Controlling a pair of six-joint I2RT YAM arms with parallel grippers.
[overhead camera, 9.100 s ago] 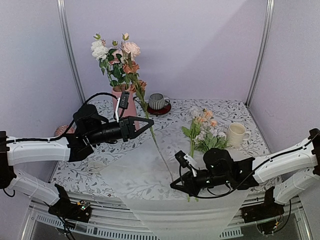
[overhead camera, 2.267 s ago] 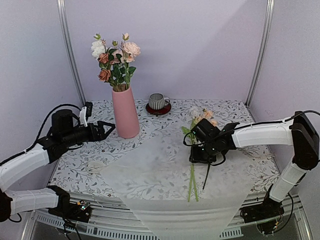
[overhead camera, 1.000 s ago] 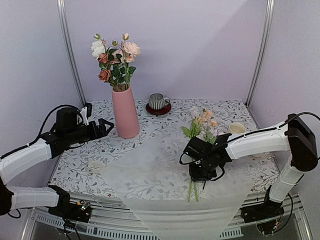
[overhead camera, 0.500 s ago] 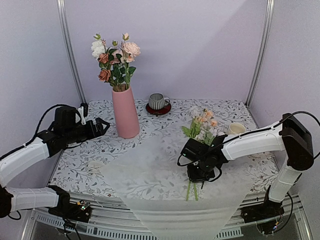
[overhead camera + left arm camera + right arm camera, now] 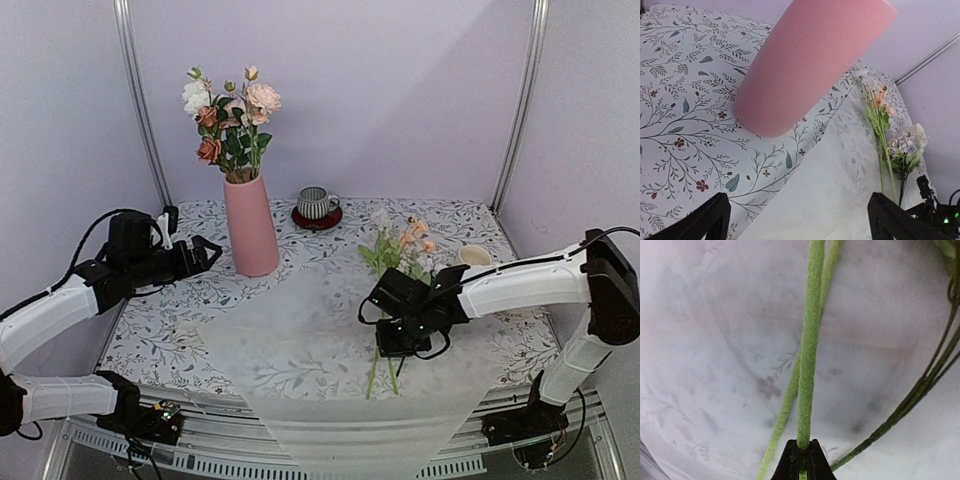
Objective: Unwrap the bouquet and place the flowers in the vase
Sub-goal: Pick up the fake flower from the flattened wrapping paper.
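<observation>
Flower stem [image 5: 808, 340] pinched between clenched right jaws; left jaws spread wide.

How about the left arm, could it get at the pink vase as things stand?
Probably yes. The left gripper is open and points at the vase from close by, with only patterned tablecloth between them.

We see a robot test booth here, a lab cell dressed up to look like a home. Behind the pink vase [image 5: 250, 228] rise plain lavender wall panels [image 5: 400, 100], framed by bare metal posts [image 5: 140, 110]. Under the vase lies a floral tablecloth [image 5: 150, 330]. Well in front of the vase, at the near edge, two white robot arms [image 5: 50, 310] stand bolted by an aluminium rail [image 5: 220, 430] beside a lit circuit board [image 5: 160, 412].
</observation>
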